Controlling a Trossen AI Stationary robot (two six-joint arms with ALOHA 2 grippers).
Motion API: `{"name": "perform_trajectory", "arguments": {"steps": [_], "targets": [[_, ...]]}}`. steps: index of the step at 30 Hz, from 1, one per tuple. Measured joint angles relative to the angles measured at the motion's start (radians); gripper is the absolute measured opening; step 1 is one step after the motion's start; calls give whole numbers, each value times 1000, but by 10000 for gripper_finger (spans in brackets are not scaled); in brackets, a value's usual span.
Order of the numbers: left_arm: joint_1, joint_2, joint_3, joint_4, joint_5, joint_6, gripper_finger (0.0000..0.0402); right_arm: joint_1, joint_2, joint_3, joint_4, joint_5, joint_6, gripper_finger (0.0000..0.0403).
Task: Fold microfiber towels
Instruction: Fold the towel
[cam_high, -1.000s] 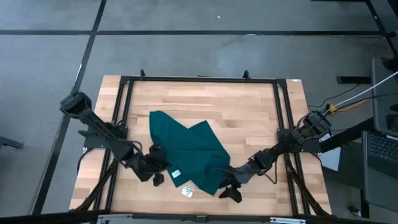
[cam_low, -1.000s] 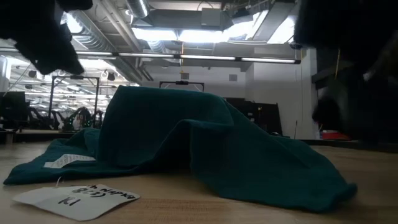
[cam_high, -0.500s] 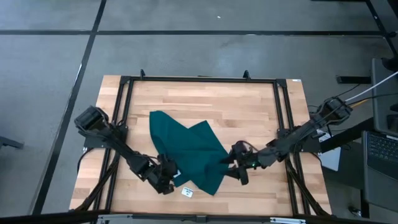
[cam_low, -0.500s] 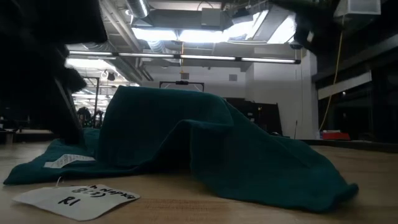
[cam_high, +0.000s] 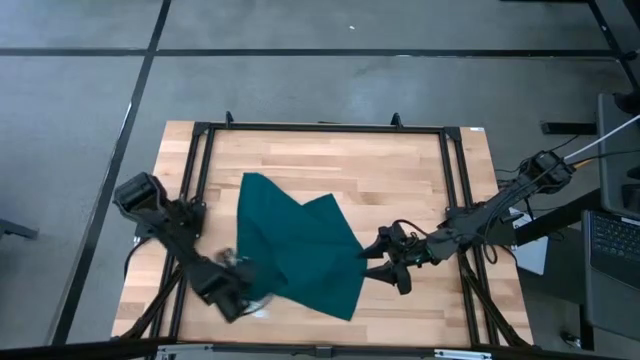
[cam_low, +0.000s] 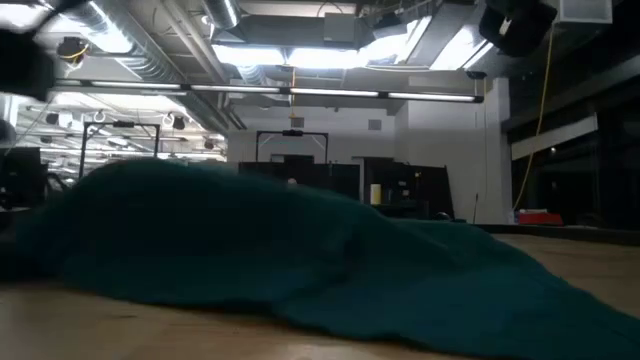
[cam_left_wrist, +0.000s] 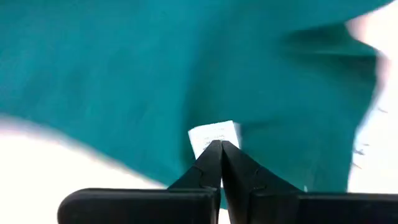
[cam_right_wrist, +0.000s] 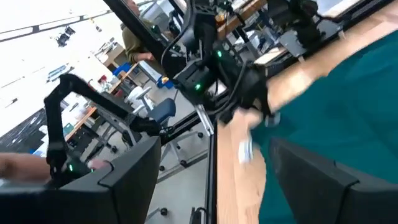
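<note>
Left fingers (cam_left_wrist: 220, 149) clamp towel (cam_high: 295, 250) (tagged edge); right fingers (cam_high: 385, 262) apart.

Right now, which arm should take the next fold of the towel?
Left. The left gripper is shut on the towel at its white tag, at the near-left edge. The right gripper is open at the right edge.

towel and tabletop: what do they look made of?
Towel: soft matte fabric, likely microfiber; it drapes in limp folds with no sheen, teal all over, with a white tag at the edge that looks like woven or printed label. Tabletop: wood, butcher-block style; light strips with visible grain, smooth finish. Frame around it: dark, probably metal.
</note>
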Motion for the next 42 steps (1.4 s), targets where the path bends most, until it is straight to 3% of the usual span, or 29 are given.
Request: {"name": "perform_trajectory", "arguments": {"steps": [3,8,11,14,18,26,30,35,42], "targets": [[-84,-54,69,-195,-38,-125,3,0,-1,1,-60,-29,21,303],[-162,-140,178,-150,-269,-171,2,0,0,1,-167,-71,25,300],[-119,-149,238,-139,-414,-80,2,0,30,1,-194,-92,23,295],[-18,-137,246,-81,-419,76,3,1,85,1,-167,-92,17,291],[91,-134,246,-34,-522,118,2,-66,159,1,-86,-20,-51,285],[147,-109,246,63,-493,171,2,-330,228,2,-114,-162,-107,272],[147,-86,246,80,-499,172,3,-437,235,2,-135,-180,-156,265],[149,-67,246,84,-518,164,2,-600,278,42,-170,-323,-204,253],[150,-68,246,69,-546,139,2,-663,483,201,-242,-501,-268,250]]}}
